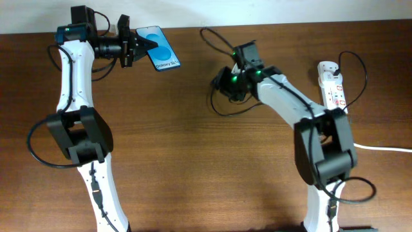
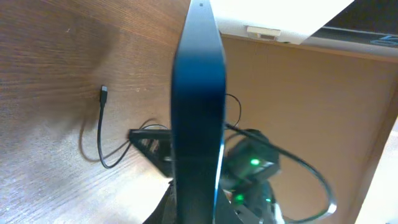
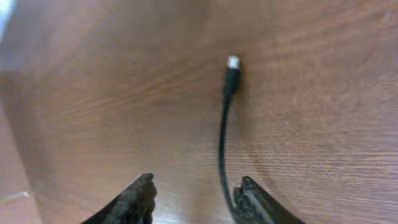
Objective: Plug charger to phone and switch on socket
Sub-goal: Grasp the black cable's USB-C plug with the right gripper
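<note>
**A:** Overhead?
**B:** The left tool [image 1: 140,44] is clamped on the phone [image 1: 162,55], far left of the socket [image 1: 333,82]. The right tool [image 1: 241,53] is between them, jaws hard to read, the thin charger [image 1: 219,37] beside it.
**A:** Left wrist?
**B:** The phone shows edge-on, the tool cut off below. The charger tip lies on the counter [image 2: 50,62].
**A:** Right wrist?
**B:** Its fingers [image 3: 140,199] are spread wide, and the cable passes just beside one, unpinched.
</note>
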Motion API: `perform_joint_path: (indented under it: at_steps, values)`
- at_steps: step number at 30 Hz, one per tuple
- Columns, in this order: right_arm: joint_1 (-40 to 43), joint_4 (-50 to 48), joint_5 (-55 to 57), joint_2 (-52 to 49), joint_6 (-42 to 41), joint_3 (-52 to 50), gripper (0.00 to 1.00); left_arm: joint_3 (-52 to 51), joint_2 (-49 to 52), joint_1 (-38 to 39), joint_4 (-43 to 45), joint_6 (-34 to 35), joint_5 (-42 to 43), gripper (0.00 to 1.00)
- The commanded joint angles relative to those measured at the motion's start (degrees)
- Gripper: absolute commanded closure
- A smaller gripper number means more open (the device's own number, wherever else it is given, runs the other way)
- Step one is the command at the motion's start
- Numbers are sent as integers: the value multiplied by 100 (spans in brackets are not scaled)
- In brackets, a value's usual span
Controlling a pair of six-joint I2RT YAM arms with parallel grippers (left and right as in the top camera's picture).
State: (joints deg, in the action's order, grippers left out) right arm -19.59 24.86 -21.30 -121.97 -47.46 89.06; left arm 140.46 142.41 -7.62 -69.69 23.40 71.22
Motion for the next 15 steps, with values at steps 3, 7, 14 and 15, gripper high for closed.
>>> perform_joint_path:
  at_steps: [3, 7, 14, 15]
  values:
    - [-70, -302, 74, -551, 76, 116, 68, 57, -66, -20, -7, 35, 295, 100]
    - [-105, -662, 28, -793, 271, 116, 70, 57, -66, -15, -7, 35, 295, 100]
    - [-166, -885, 79, -1084, 269, 116, 75, 57, -66, -15, -52, 31, 295, 100]
    - [-136, -887, 74, -1084, 269, 116, 79, 57, -66, -15, -52, 31, 295, 100]
